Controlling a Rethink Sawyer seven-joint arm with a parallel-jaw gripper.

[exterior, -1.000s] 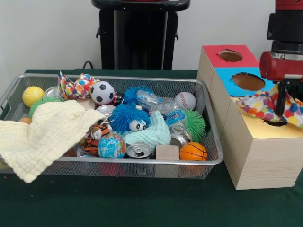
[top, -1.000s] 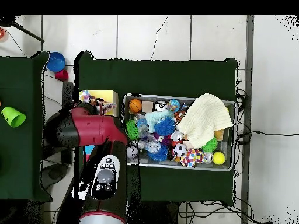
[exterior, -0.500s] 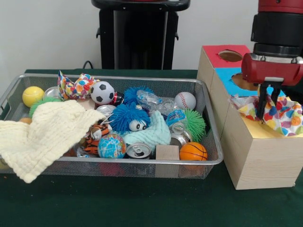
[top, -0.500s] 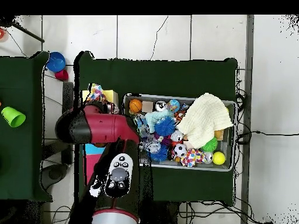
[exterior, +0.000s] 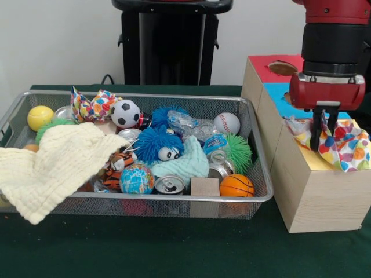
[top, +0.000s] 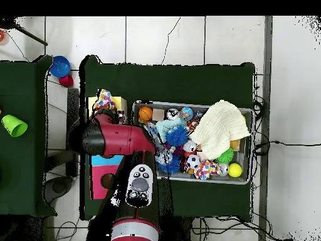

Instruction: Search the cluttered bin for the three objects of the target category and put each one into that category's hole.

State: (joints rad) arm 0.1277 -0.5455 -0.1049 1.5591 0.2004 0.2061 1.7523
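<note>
My gripper (exterior: 322, 138) is over the yellow top of the largest wooden box (exterior: 316, 197), right of the wire mesh bin (exterior: 139, 95). Its fingers reach down into a confetti cloth (exterior: 342, 145) and look shut on it. The cloth lies bunched on the box top, hangs over its front edge and hides the yellow-surround hole. It also shows in the overhead view (top: 105, 99), where my arm (top: 116, 138) covers the gripper. A second confetti cloth (exterior: 93, 106) lies at the bin's far left corner, seen from above (top: 209, 169) too. A third one does not show.
The red-surround hole (exterior: 282, 68) and the blue top (exterior: 278, 95) sit behind the yellow one. The bin holds a pale-yellow waffle cloth (exterior: 52, 165) draped over its front rim, a mint-green cloth (exterior: 185, 162), a soccer ball (exterior: 125, 113), fuzzy toys, cans and other balls.
My gripper has moved left over the box top. The confetti cloth has shifted left with it and now hangs over the box's front edge.
</note>
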